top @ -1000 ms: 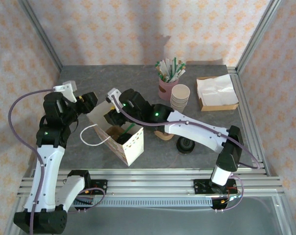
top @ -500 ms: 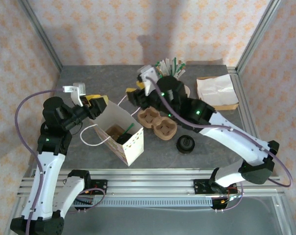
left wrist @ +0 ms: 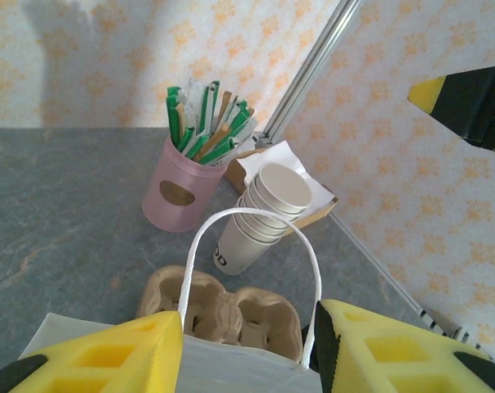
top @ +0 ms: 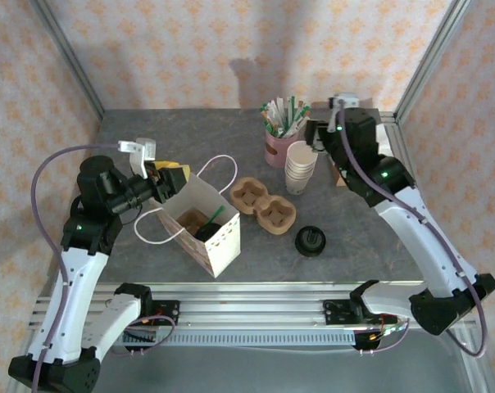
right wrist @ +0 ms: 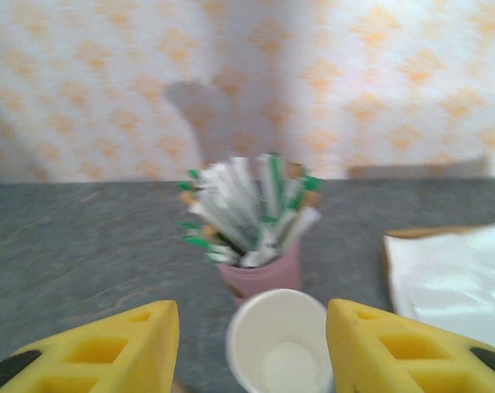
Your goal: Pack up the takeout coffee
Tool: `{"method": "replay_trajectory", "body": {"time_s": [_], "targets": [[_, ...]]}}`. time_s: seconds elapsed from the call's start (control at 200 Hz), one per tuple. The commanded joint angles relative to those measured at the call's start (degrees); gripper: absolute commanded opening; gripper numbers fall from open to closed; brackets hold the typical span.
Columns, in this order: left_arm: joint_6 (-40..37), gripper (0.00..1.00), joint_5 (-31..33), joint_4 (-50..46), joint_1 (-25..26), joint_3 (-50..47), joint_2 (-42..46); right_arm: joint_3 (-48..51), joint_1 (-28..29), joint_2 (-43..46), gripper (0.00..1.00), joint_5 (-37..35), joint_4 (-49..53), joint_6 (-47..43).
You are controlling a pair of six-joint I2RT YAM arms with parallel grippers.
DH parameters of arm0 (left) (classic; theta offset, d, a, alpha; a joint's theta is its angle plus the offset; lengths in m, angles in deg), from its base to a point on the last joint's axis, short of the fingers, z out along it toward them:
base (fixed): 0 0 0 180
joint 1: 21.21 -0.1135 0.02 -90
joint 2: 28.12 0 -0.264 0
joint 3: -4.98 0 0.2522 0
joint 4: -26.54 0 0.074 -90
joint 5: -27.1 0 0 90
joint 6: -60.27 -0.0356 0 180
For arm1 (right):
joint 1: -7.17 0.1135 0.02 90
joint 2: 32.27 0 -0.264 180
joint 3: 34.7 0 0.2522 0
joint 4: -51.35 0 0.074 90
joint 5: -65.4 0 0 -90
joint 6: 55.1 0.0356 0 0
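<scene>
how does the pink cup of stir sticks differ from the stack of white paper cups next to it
The pink cylindrical cup is a single container crammed with green and white wrapped sticks; the stack of white paper cups is several nested cups, the top one empty. The pink cup bears an oval label; the white stack leans and shows dark print near its base. Both stand open-topped on the grey table.

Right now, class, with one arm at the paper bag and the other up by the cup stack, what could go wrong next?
1. The left gripper is part open at the top edge of the paper bag; a bump could tilt it and tip whatever sits inside.
2. The right gripper, jaws open, hovers over the stack of white paper cups; descending could topple it or knock the pink straw holder beside it.
3. The bag's handle loops near the cup carrier and could snag.
</scene>
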Motion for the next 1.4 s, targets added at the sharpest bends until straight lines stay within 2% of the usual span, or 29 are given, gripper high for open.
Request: {"method": "replay_trajectory", "body": {"time_s": [0.0,0.085,0.185,0.37,0.525,0.691,0.801,0.981,1.106,1.396], "targets": [[-3.59,0.49,-0.97,-7.63,0.87,4.43,0.03,2.68,-5.69,1.46,0.51,3.77,3.91,5.79],[-5.45,0.50,1.74,-13.46,1.06,6.13,0.11,3.70,-9.82,1.46,0.51,5.22,5.55,7.75],[-7.04,0.52,-0.30,-18.09,1.08,8.85,-0.25,4.50,-12.99,1.46,0.51,4.97,6.87,8.47],[-10.24,0.54,-2.45,-20.12,1.12,13.82,-1.60,6.16,-17.48,-0.42,0.56,-4.00,8.29,11.72],[-13.08,0.53,-3.49,-18.67,1.09,12.53,-2.64,7.01,-22.52,-1.26,0.55,1.31,6.59,12.92],[-9.11,0.51,-5.45,-12.43,0.92,7.56,-0.88,5.84,-23.86,-3.85,0.54,6.31,5.58,12.32],[-9.81,0.51,-1.95,-14.03,0.86,8.27,-0.85,4.81,-23.86,-6.59,0.52,8.60,4.71,12.58],[-8.29,0.52,-1.80,-13.08,0.92,7.58,-1.10,5.23,-26.87,-10.49,0.46,14.78,0.83,13.59],[-7.68,0.52,-0.81,-12.85,0.90,7.38,-1.60,2.62,-27.54,-14.79,0.46,11.30,1.62,12.56],[-6.31,0.53,-1.07,-12.57,0.78,7.37,-2.08,-6.28,-28.08,-25.53,0.46,9.05,3.07,8.22]]}}
